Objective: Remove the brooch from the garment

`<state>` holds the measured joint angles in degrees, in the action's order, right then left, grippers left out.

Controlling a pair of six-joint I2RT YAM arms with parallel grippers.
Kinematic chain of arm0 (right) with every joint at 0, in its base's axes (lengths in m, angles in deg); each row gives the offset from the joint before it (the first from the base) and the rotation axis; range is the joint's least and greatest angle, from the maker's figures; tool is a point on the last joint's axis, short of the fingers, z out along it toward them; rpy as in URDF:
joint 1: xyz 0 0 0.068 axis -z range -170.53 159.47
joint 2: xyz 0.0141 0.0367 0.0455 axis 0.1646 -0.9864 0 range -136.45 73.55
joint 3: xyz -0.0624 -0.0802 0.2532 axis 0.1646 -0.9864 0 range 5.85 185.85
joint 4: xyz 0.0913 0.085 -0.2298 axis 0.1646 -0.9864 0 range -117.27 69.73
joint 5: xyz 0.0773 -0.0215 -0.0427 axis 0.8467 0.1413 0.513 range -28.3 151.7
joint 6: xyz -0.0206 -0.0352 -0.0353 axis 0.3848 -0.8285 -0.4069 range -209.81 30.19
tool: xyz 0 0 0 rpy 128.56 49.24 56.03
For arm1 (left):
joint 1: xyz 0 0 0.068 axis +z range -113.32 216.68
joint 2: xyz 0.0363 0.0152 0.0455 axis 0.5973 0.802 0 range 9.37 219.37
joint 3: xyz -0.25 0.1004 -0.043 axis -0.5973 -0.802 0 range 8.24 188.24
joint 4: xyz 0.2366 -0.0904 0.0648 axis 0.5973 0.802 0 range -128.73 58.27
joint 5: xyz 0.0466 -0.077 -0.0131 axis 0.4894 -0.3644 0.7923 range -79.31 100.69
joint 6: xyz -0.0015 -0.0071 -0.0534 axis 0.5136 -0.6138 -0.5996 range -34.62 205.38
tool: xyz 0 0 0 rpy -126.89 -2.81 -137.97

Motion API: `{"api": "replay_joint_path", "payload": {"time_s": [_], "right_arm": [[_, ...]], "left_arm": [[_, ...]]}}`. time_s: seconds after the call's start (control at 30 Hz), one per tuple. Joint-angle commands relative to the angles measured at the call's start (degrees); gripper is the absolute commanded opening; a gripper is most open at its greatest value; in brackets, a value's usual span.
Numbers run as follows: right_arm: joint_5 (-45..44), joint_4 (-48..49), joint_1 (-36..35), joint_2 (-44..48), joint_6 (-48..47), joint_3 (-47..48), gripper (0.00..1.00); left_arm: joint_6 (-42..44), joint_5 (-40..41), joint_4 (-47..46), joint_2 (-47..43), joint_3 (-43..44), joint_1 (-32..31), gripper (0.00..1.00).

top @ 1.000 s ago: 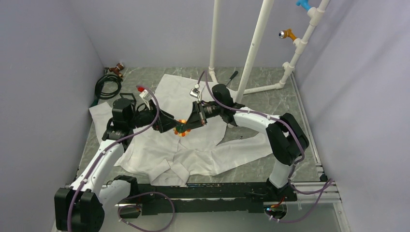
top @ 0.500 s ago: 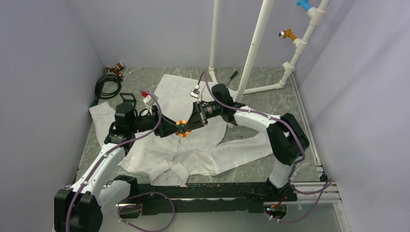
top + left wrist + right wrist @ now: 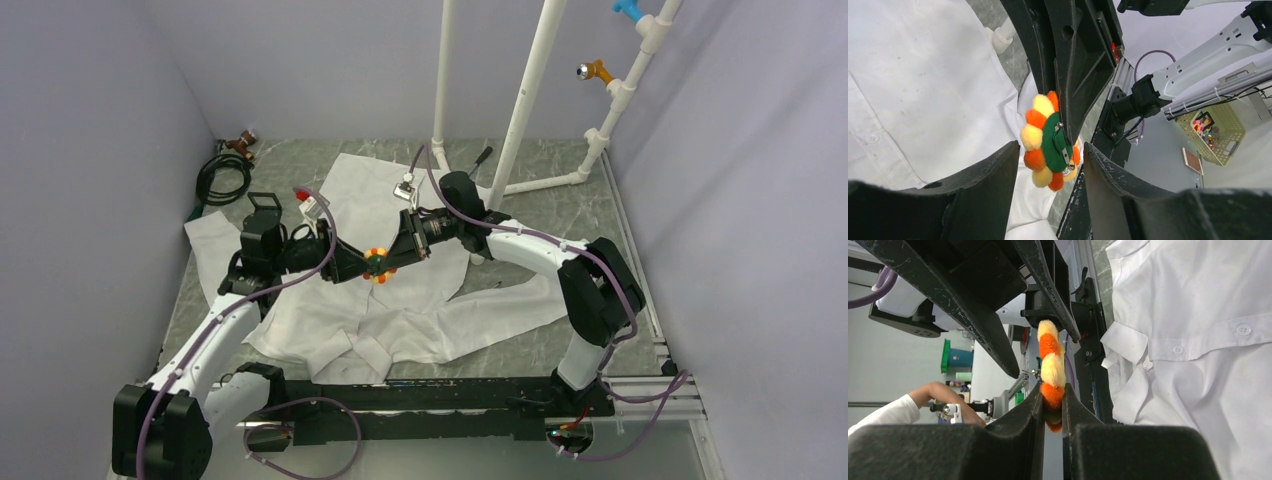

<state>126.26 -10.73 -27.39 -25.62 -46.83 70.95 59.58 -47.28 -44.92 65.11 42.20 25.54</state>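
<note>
The brooch (image 3: pixel 378 266), a fuzzy orange and yellow flower with a green back, hangs in the air above the white garment (image 3: pixel 400 315). My right gripper (image 3: pixel 393 261) is shut on it. In the right wrist view the brooch (image 3: pixel 1050 360) shows edge-on, pinched between the fingers of the right gripper (image 3: pixel 1052 392). My left gripper (image 3: pixel 358 266) is open. In the left wrist view its fingers (image 3: pixel 993 170) stand on either side of the brooch (image 3: pixel 1045 142) without touching it. The garment lies flat below in both wrist views (image 3: pixel 923 75) (image 3: pixel 1198 340).
A white pipe rack (image 3: pixel 520 110) stands at the back right. A black cable coil (image 3: pixel 225 178) lies at the back left. Grey walls close in both sides. A black rail (image 3: pixel 450 395) runs along the near edge. A person's arm (image 3: pixel 898 405) shows beyond the table.
My left arm has shifted slightly right, bringing its open fingers closer around the brooch. My right gripper has kept hold of the brooch in almost the same spot.
</note>
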Motion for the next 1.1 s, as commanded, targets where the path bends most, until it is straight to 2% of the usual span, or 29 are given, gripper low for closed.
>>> {"api": "replay_joint_path", "payload": {"time_s": [0.0, 0.2, 0.6, 1.07], "right_arm": [[-0.2, 0.2, -0.4, 3.0, -2.0, 2.3, 0.00], [-1.0, -0.9, -0.5, 3.5, -3.1, 2.4, 0.00], [-1.7, -2.3, -0.7, 3.4, -4.6, 2.9, 0.00], [-2.0, -2.4, -1.0, 3.8, -5.7, 3.1, 0.00]], "left_arm": [[-0.6, 0.1, -2.2, 0.3, 0.0, -0.2, 0.55], [-2.5, -0.7, -4.1, 1.3, -0.9, -0.2, 0.53], [-3.8, -0.7, -5.6, 1.9, -1.2, -0.3, 0.57], [-3.5, 1.9, -2.2, 2.6, -0.1, -0.3, 0.56]]}}
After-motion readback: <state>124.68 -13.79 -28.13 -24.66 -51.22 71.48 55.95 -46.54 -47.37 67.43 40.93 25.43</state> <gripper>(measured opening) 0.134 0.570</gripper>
